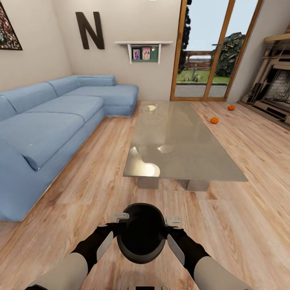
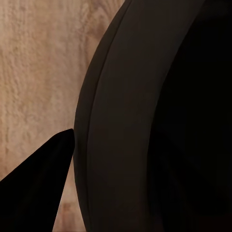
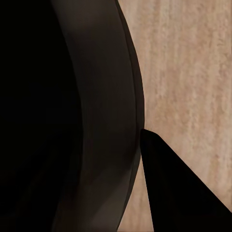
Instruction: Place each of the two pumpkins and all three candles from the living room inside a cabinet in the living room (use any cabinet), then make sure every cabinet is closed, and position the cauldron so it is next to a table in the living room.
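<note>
Cauldron upright, mouth up, clamped between left pincer and right pincer.

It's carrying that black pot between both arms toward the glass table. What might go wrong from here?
The cauldron seems squeezed between the left tool and right tool by its sides; uneven arm motion might drop it. Carried low, it might bump the coffee table edge. Two pumpkins beyond lie on the floor.

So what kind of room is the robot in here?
A living room, it seems: a blue corner sofa along the wall, a low glass-topped coffee table on light wood planks, and a fireplace beside glass patio doors.
</note>
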Robot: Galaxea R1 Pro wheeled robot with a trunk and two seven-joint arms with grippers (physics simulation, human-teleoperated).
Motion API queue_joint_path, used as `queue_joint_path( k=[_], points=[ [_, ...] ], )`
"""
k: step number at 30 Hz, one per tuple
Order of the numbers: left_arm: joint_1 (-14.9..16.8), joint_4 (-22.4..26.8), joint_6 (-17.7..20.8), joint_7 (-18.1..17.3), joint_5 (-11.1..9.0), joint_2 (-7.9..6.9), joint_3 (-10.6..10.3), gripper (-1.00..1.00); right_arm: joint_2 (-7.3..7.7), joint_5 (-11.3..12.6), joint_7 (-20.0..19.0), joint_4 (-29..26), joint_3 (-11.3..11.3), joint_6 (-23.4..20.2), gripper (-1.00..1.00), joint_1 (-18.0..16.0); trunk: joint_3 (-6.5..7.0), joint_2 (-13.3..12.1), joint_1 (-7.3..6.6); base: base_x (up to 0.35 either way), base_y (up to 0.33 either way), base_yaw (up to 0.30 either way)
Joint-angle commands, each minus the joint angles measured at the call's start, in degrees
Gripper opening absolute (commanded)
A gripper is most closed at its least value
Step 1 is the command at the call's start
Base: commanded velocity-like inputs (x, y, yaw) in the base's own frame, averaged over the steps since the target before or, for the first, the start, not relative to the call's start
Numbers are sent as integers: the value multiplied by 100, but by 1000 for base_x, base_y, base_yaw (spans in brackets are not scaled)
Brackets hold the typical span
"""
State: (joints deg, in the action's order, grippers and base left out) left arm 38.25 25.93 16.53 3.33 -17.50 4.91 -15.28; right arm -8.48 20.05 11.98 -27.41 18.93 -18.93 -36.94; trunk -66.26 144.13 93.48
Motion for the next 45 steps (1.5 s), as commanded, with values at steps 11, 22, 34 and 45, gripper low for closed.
queue_joint_path(
  k=[11, 22, 34, 45],
  points=[
    [7, 27, 17, 26, -182, -96, -98, -100, 13, 236, 6, -10, 110, 8, -100, -6, -248, 18, 26, 0, 0, 0],
    [7, 27, 17, 27, -175, -96, -98, -100, 13, 236, 6, -10, 111, 4, -100, -6, -426, 29, 47, 0, 0, 0],
    [7, 21, 17, 48, -181, -96, -98, -100, 13, 236, 6, -10, 111, 11, -100, -6, -426, 29, 47, 41, 0, 0],
    [7, 26, 17, 51, -183, -96, -98, -100, 13, 236, 6, -10, 111, 12, -100, -6, -426, 29, 47, 227, 0, 0]
  ],
)
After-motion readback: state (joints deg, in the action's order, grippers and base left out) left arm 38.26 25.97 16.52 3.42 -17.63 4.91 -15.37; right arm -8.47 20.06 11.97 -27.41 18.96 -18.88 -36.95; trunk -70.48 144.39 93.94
